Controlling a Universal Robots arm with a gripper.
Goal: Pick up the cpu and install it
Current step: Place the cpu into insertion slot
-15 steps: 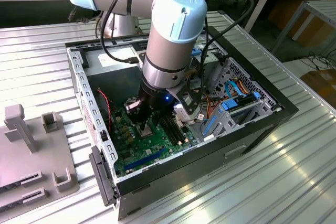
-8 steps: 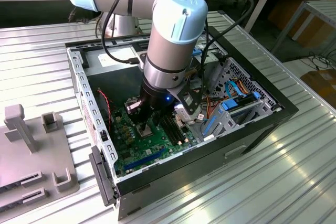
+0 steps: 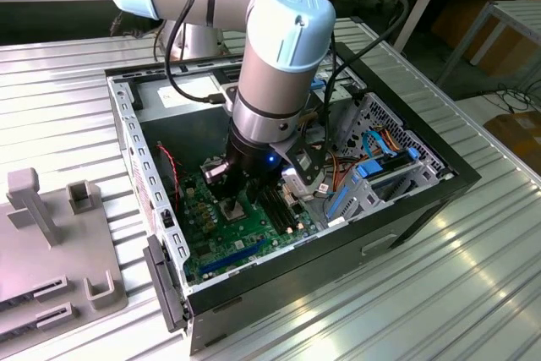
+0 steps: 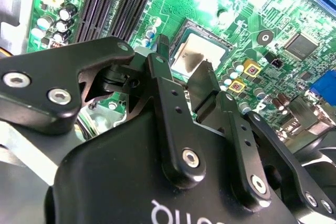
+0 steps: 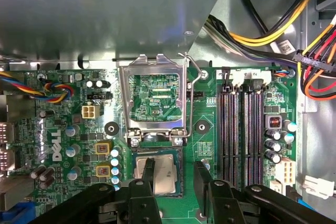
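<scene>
The case (image 3: pixel 380 226) lies on its side on the counter (image 3: pixel 473 293) with its open face up, so the arm can reach straight down to the motherboard (image 3: pixel 211 238). In the exterior view the claw (image 3: pixel 241 185) hangs low inside the case, near the board's middle and to the exterior view's left of the drive bay (image 3: pixel 385 137).

The cpu (image 5: pixel 167 174) lies flat in the socket, silver top up and edges square with the socket walls. It looks seated rather than propped. The frame (image 5: pixel 152 61) stands hinged up on the side of the socket towards the bare case wall. That keeps it clear of the chip, as it must be for the chip to drop in. The slots (image 5: pixel 241 129) run just beside the socket.

The claw's jaws are parted and grip nothing. In the first wrist view one fingertip (image 5: pixel 149 169) hovers over the cpu, and the other stands past its edge, towards the slots. I cannot tell whether a fingertip touches the metal top. By my judgement the chip is placed and the frame is not yet shut.
</scene>
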